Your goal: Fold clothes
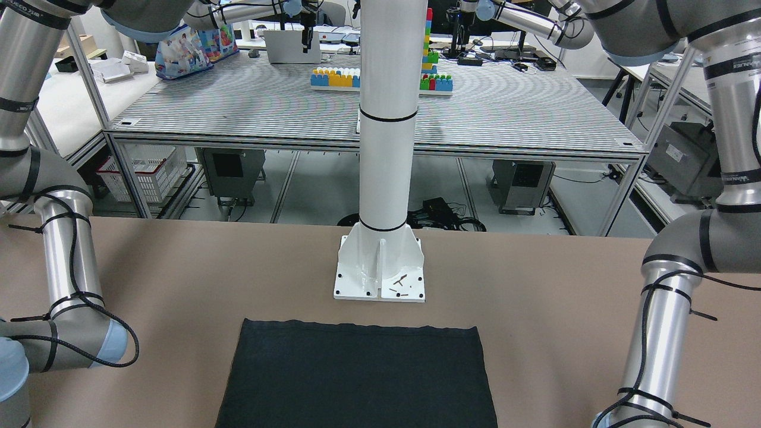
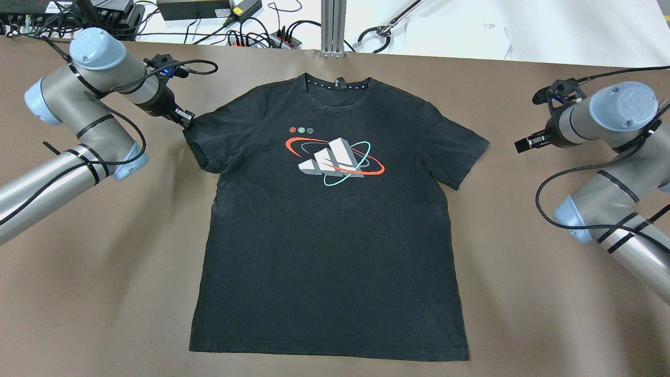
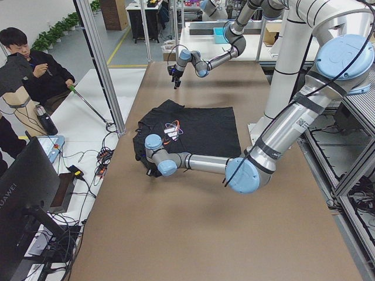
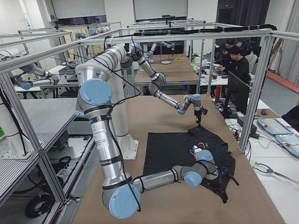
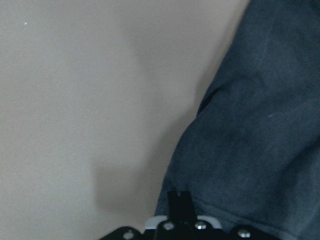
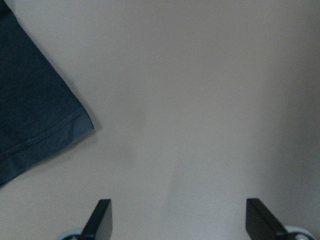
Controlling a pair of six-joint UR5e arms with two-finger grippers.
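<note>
The bench (image 2: pixel 523 262) carries one black shirt (image 2: pixel 330 235). It lies flat, print up, between the two grippers, with the collar on the far side from the robot.

Progress: no fold is made. Body, hem and both sleeves lie spread out; only the sleeve at the left gripper is slightly rumpled. Judged from this, the task is at its first grasp, and the sleeve folds and body folds all remain.

Left gripper (image 2: pixel 186 119): jaws closed together on the edge of the near sleeve. The rest of the shirt extends away from it toward the right gripper.

Right gripper (image 2: pixel 521 144): jaws wide apart and holding nothing, over bare bench. The other sleeve tip is near it but not touching, on the side toward the left gripper.

Markings: the chest print (image 2: pixel 335 159) is a three-bar emblem ringed in red and teal, with no legible words. The neck label (image 2: pixel 337 84) is too small to read. A monitor (image 3: pixel 23 199) off the bench reads "HUAWEI".
</note>
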